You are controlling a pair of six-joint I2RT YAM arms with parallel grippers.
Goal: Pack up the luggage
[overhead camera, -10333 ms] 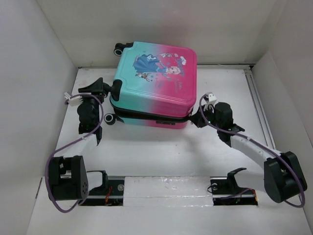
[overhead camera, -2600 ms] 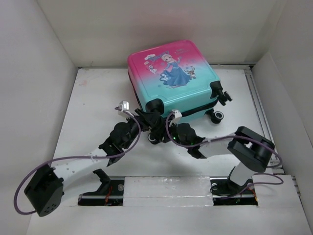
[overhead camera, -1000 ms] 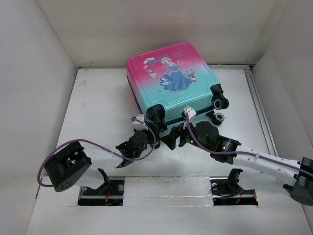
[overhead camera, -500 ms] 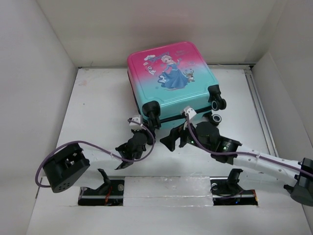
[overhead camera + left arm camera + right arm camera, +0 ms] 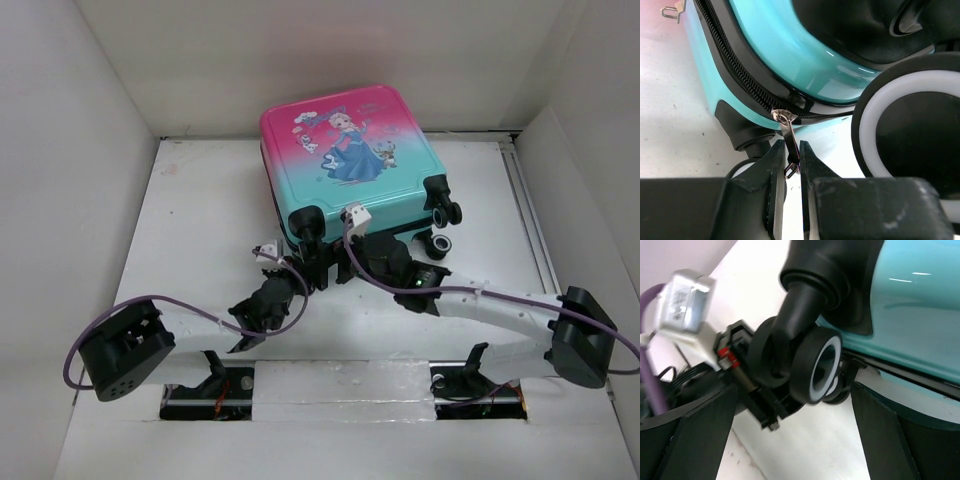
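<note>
Pink-to-teal hard-shell luggage (image 5: 350, 165), a small child's suitcase with a cartoon princess print, lying flat at the far middle of the white table (image 5: 200, 200), both shells together, print upward, pink end toward the back wall, teal end with the wheels toward the arms. Black zipper track (image 5: 735, 70) running round the teal shell between the halves. Small silver metal zipper pull (image 5: 787, 140) hanging from its slider at the near left corner, just beside a large black-and-white caster wheel (image 5: 905, 135). Left gripper (image 5: 792, 167) down at that corner, low over the table, black fingers (image 5: 772, 190) pinched together on the lower end of the zipper pull. Right gripper (image 5: 343, 268) just to the right of it at the same near edge, black fingers (image 5: 695, 435) spread wide and holding nothing. Seen past those spread fingers, a black-and-white wheel on its black fork under the teal shell, and behind it the left gripper's body with its white camera housing (image 5: 685, 305) and a purple cable (image 5: 650, 355). Whether the right fingers touch the shell: impossible to tell. Two further wheels (image 5: 443, 213) at the near right corner, one above the other, apart from both grippers.
</note>
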